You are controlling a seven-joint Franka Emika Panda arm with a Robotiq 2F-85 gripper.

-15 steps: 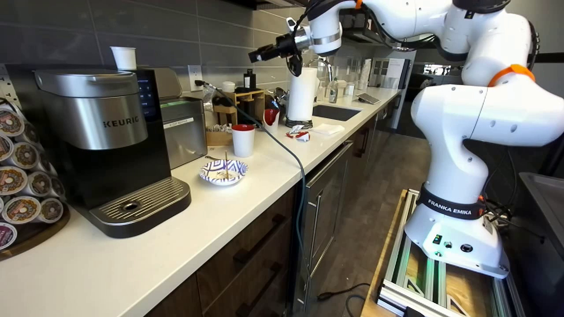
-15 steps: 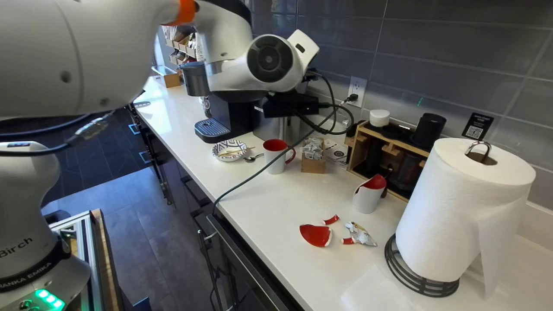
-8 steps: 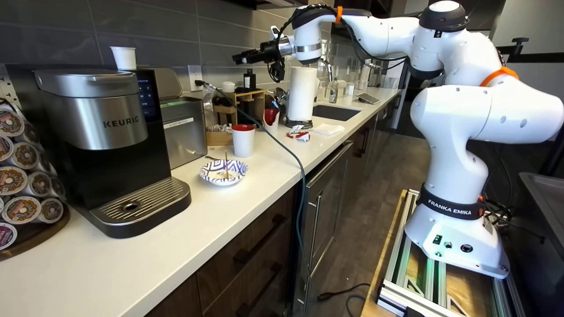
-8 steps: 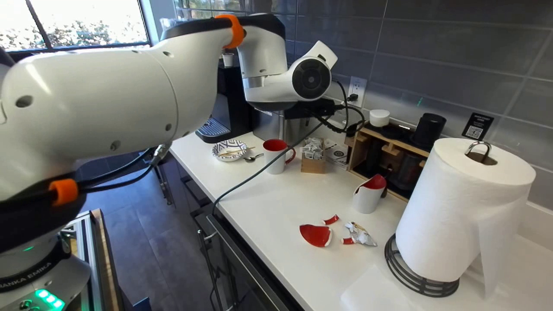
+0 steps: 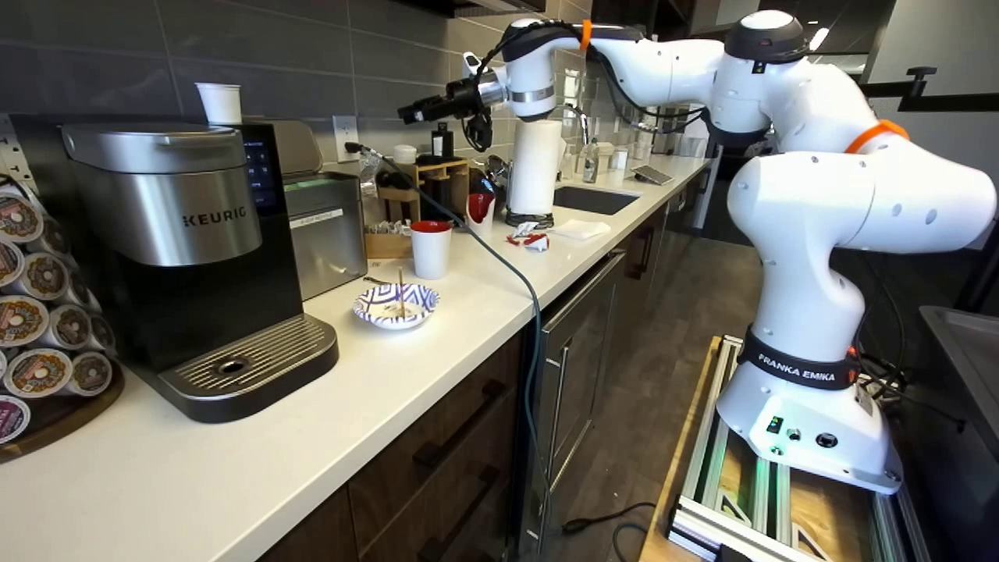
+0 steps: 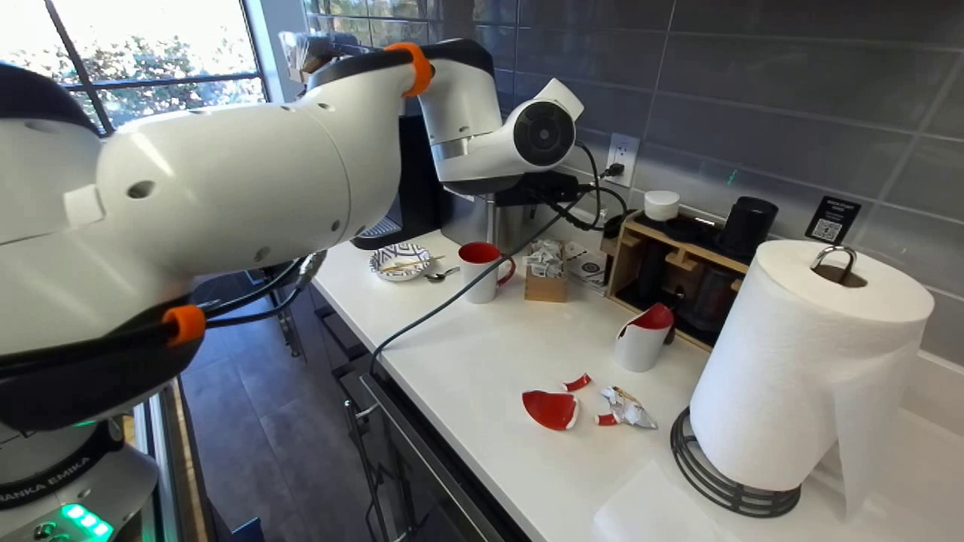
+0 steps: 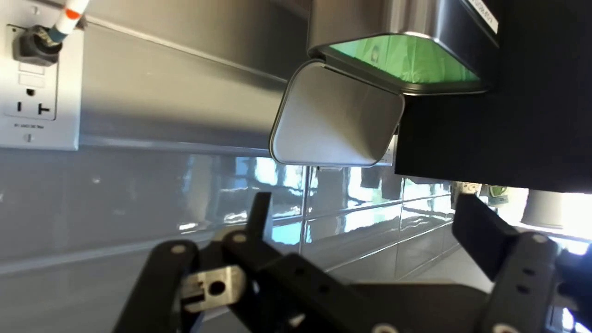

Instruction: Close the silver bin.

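The silver bin (image 5: 332, 230) stands on the counter beside the coffee machine, with its lid (image 5: 295, 146) raised toward the wall. In an exterior view the arm partly hides the bin (image 6: 467, 218). The wrist view, upside down, shows the bin (image 7: 370, 18) with a green liner inside and the lid (image 7: 337, 115) swung fully open. My gripper (image 5: 406, 113) is in the air above counter level, to the right of the bin and apart from it. In the wrist view the gripper's (image 7: 363, 201) black fingers are spread wide with nothing between them.
The Keurig coffee machine (image 5: 168, 187) carries a white cup (image 5: 220, 103). A red-lined mug (image 5: 431, 250), patterned bowl (image 5: 396, 306), wooden organizer (image 5: 449, 183) and paper towel roll (image 5: 535, 168) stand on the counter. A cable (image 5: 499, 254) runs from the wall outlet (image 5: 346, 137). Broken mug pieces (image 6: 551, 409) lie near.
My gripper has moved toward the bin, leftward in an exterior view, and a little lower. The arm has stretched out over the counter. The bin and its raised lid have not moved.
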